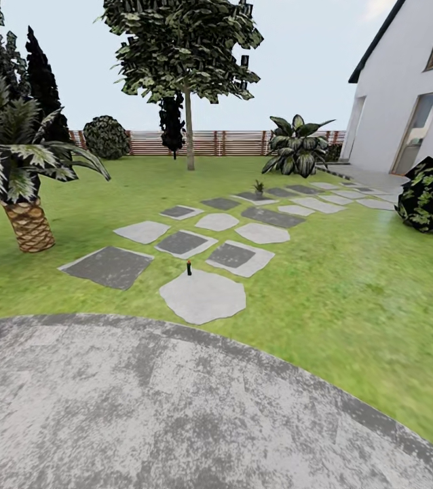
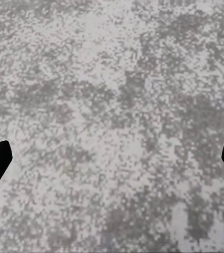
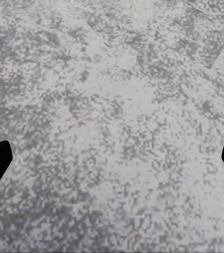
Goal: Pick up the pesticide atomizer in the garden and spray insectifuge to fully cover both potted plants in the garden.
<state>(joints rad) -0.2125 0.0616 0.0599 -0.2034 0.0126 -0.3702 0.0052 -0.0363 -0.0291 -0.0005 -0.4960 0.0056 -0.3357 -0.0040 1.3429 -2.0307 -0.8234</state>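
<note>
Atomizer [image 1: 189,267] on slab [image 1: 201,297] (upright)

A scaly-trunked palm [image 1: 20,170] stands at nine o'clock, a white house [image 1: 406,102] at two, a slim-trunked leafy tree [image 1: 186,61] at twelve.

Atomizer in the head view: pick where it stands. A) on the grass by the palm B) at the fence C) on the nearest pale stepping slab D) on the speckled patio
C: the atomizer stands upright at the far edge of the nearest pale slab, beyond the patio.
</note>
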